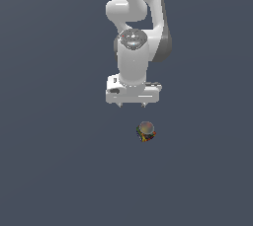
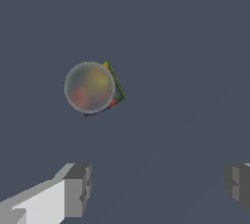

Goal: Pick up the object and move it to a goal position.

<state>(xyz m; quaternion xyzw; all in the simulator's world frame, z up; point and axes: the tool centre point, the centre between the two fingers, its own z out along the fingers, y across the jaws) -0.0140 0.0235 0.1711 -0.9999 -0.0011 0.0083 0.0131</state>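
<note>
Hovering in the exterior view, the gripper (image 1: 132, 105) hangs spread wide and empty — the object (image 1: 146, 131) lies on the floor at its five o'clock, apart. Wrist view: both fingers (image 2: 78, 189) flank bare floor, so the reach isn't finished — it must centre, then descend.

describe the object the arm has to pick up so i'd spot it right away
Start at the white arm hanging over the plain dark floor. Just past its open fingers sits the object, untouched: a small blocky piece with mottled coloured sides under a rounded grey-brown dome. Nothing else lies on the floor.
</note>
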